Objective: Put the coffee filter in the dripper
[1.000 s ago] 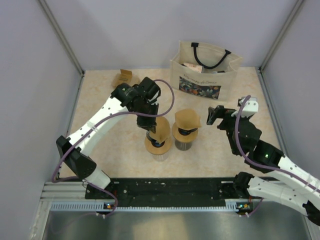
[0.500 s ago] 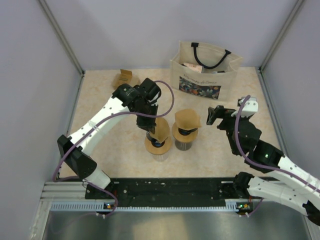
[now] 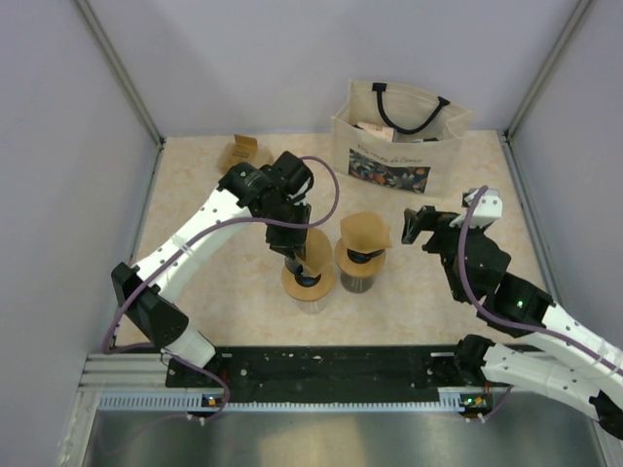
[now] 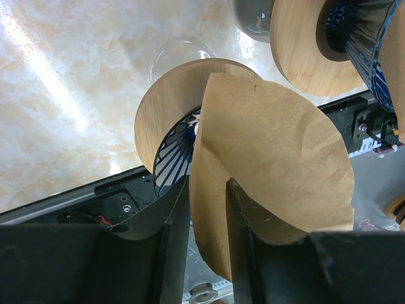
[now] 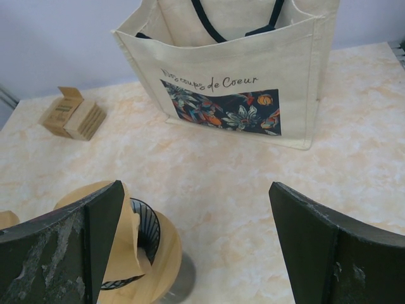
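Note:
A brown paper coffee filter [image 4: 272,158] stands in the left dripper [image 3: 308,279], a wooden ring [image 4: 166,107] with a blue wire cone on a glass. My left gripper [image 3: 293,256] hangs just above it. In the left wrist view its jaws [image 4: 205,185] are parted, with the filter's edge loose between the fingers [image 4: 174,247] and a thin gap showing on one side. The other dripper [image 3: 361,261] holds its own filter [image 3: 364,232]. My right gripper [image 3: 420,226] stands wide open and empty to the right of it, and its camera catches that dripper [image 5: 149,250] at the lower left.
A cream tote bag [image 3: 397,136] with a flower print stands at the back. A small cardboard box [image 3: 241,151] lies at the back left. The arms' black base rail [image 3: 321,368] runs along the near edge, and grey walls close in both sides.
The left gripper's jaws have parted around the filter, which stays in the left dripper. Neither arm has otherwise moved.

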You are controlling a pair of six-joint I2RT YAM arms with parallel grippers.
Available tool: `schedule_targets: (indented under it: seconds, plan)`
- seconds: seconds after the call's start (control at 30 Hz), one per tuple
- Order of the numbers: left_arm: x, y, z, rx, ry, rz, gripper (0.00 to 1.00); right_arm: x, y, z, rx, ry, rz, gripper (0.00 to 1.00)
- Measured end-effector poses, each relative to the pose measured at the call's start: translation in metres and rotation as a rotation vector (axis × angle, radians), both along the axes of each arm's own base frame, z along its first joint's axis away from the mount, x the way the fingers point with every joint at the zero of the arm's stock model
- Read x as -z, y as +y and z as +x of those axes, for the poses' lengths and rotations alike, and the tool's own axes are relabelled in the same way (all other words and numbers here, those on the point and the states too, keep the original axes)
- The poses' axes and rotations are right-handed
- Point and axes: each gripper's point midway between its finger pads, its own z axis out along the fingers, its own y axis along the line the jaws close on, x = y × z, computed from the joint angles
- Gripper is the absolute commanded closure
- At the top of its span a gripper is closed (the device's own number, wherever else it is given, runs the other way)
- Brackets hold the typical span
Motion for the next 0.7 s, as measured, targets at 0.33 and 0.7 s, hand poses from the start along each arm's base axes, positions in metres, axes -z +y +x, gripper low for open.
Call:
schedule_targets:
  seconds: [0.33, 0.7]
  plan:
    - [-0.010, 0.001, -0.002, -0.001, -0.025, -0.022, 0.65, -0.001, 0.018, -0.002, -0.101, 0.008, -0.016, 0.02]
    - [-0.032, 0.010, -0.009, -0.003, -0.095, -0.069, 0.79, -0.029, 0.121, -0.008, -0.513, 0.110, -0.043, 0.14]
